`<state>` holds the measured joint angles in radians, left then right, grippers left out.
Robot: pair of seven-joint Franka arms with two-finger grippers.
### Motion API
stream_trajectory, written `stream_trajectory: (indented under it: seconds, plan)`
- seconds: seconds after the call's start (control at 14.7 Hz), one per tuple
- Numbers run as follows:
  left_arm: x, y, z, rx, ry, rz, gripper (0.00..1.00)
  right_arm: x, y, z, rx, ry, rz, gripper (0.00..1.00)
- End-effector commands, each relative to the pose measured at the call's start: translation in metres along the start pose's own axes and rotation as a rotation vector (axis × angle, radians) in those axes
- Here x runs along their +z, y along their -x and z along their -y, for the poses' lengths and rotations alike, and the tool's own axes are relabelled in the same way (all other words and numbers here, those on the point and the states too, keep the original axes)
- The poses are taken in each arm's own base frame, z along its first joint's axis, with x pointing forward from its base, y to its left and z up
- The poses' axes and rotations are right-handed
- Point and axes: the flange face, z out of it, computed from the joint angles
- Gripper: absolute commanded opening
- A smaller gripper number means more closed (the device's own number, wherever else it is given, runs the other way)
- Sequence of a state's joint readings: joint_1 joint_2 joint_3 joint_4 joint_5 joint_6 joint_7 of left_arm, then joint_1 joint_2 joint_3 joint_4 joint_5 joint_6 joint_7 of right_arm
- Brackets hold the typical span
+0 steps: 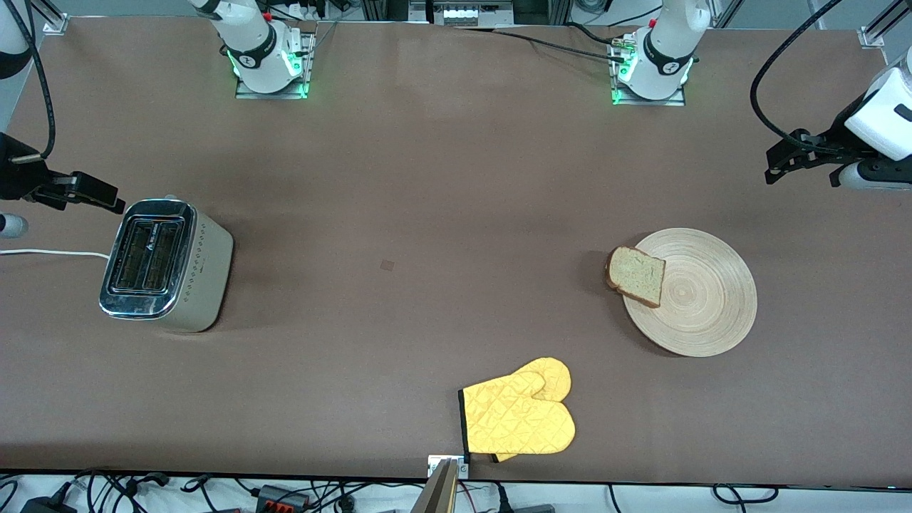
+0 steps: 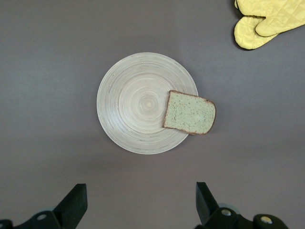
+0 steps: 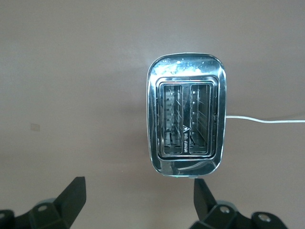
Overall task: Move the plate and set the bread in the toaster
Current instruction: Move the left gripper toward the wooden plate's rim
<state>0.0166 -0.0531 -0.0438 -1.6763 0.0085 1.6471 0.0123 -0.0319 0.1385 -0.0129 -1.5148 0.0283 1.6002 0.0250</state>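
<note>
The light-wood plate (image 1: 702,303) lies toward the left arm's end of the table. The bread (image 1: 636,276) rests on the plate's rim and overhangs it toward the right arm's end. Both show in the left wrist view, plate (image 2: 136,102) and bread (image 2: 189,113). The toaster (image 1: 167,265) stands toward the right arm's end with both slots empty; it also shows in the right wrist view (image 3: 186,114). My left gripper (image 1: 773,167) (image 2: 141,191) is open and empty, up over the table beside the plate. My right gripper (image 1: 107,196) (image 3: 139,186) is open and empty, up beside the toaster.
A yellow quilted oven mitt (image 1: 520,417) (image 2: 267,21) lies by the table edge nearest the front camera, about midway along it. The toaster's white cord (image 1: 50,253) (image 3: 264,120) runs off the right arm's end of the table.
</note>
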Motion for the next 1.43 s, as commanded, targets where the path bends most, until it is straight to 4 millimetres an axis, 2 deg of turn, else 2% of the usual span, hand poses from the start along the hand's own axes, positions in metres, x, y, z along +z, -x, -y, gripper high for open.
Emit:
stream_trajectory:
  seconds: [0.0, 0.61, 0.75, 1.15, 1.36]
  plan:
    - [-0.008, -0.005, -0.002, 0.02, 0.0, -0.007, 1.0, -0.004, 0.003, 0.002, -0.007, -0.009, 0.002, 1.0]
    - [-0.008, -0.005, -0.001, 0.019, 0.0, -0.007, 1.0, -0.003, 0.002, 0.001, -0.01, -0.006, 0.004, 1.0]
    - [0.006, -0.011, -0.001, 0.017, 0.001, 0.021, 1.0, -0.003, 0.002, 0.001, -0.009, -0.006, 0.004, 1.0]
    - [0.013, -0.007, -0.01, 0.04, 0.003, 0.083, 1.0, -0.003, 0.002, 0.0, -0.007, -0.006, 0.004, 1.0]
    - [0.024, -0.005, -0.001, 0.021, 0.045, 0.141, 1.0, -0.003, 0.002, 0.0, -0.009, -0.006, 0.004, 1.0]
